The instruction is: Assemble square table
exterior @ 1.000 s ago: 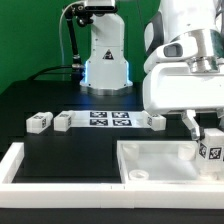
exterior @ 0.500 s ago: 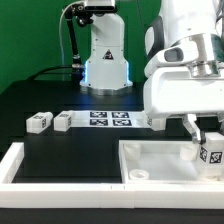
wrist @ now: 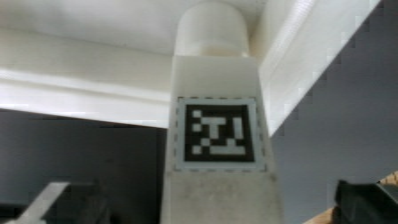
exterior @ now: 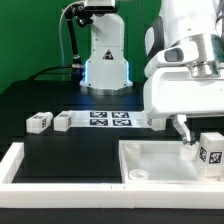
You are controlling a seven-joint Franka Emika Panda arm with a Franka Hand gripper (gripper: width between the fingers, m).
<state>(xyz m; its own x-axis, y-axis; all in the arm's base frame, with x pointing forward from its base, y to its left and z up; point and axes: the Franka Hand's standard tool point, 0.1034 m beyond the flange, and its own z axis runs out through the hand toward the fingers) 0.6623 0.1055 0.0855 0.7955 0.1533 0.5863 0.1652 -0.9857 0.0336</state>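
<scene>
The white square panel [exterior: 160, 168] with its raised rim lies at the front right. A white leg block [exterior: 210, 150] with a black-and-white tag stands upright at the panel's near right corner. My gripper [exterior: 197, 128] hangs just above and slightly left of the leg's top. In the wrist view the leg [wrist: 222, 90] stands between my dark fingertips [wrist: 61, 203] with a gap on each side, so the gripper [wrist: 214, 206] is open and holds nothing. Two loose leg blocks [exterior: 39, 121] lie on the black surface at the exterior view's left, and a third [exterior: 156, 122] lies by the arm.
The marker board [exterior: 108, 119] lies in the middle of the black surface. Long white bars [exterior: 20, 165] frame the surface at the front and left. A robot base [exterior: 105, 55] stands at the back.
My gripper has opened wide and come down slightly at the leg block. The leg's top now shows free and the leg stays upright.
</scene>
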